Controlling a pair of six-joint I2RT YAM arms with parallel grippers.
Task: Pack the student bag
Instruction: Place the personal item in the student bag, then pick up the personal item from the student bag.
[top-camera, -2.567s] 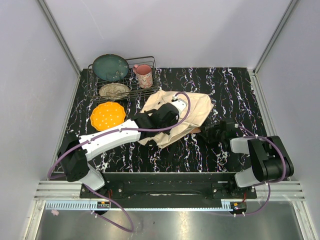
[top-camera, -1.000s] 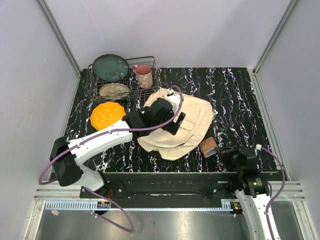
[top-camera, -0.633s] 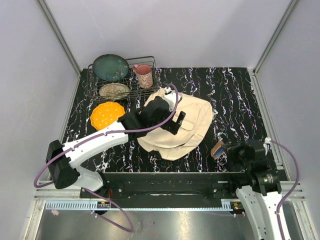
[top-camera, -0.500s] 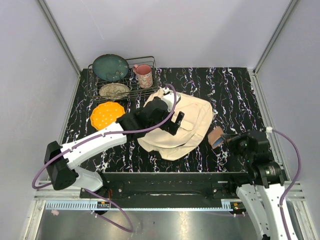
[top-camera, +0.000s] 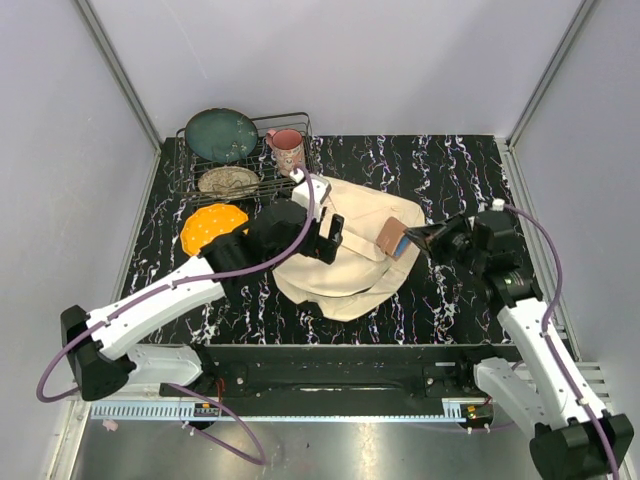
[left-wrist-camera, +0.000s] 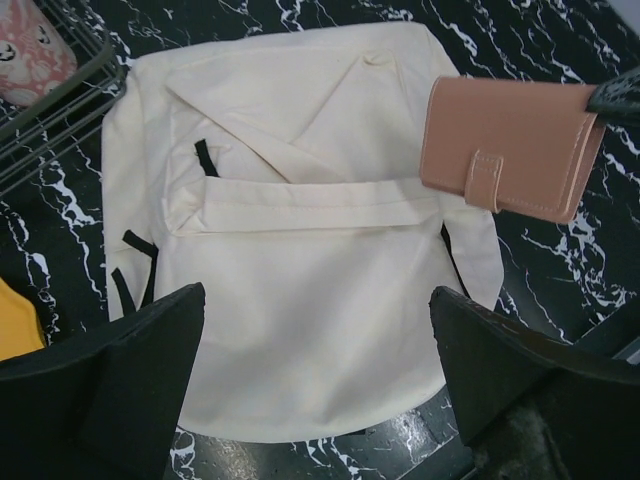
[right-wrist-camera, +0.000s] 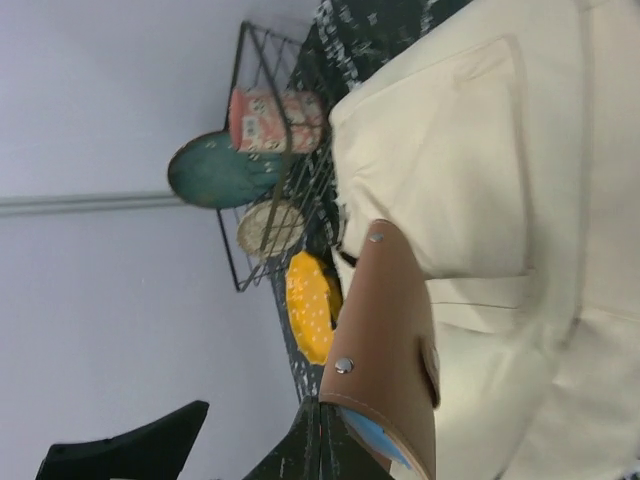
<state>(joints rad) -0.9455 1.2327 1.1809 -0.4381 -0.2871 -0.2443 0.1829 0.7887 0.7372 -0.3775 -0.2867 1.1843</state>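
Note:
The student bag (top-camera: 355, 262) is a large cream canvas bag lying flat mid-table, flap and black buckles up; in the left wrist view the bag (left-wrist-camera: 300, 230) fills the frame. My left gripper (top-camera: 331, 236) hovers over the bag's left half, open wide, with nothing between its fingers (left-wrist-camera: 125, 385). My right gripper (top-camera: 425, 238) is shut on the edge of a tan leather wallet (top-camera: 393, 238), held in the air over the bag's right edge. The wallet (left-wrist-camera: 510, 145) shows its snap tab; the right wrist view has the wallet (right-wrist-camera: 385, 340) pinched at its lower edge by the right gripper (right-wrist-camera: 320, 432).
A wire rack (top-camera: 300, 180) at the back left holds a teal plate (top-camera: 220, 133), a pink mug (top-camera: 288, 150) and a speckled beige dish (top-camera: 228, 181). An orange plate (top-camera: 214, 230) lies in front of the rack, close to my left arm.
My right arm has lifted the wallet up from the table at the bag's right edge. My left gripper has drawn back toward the rack and opened wider.

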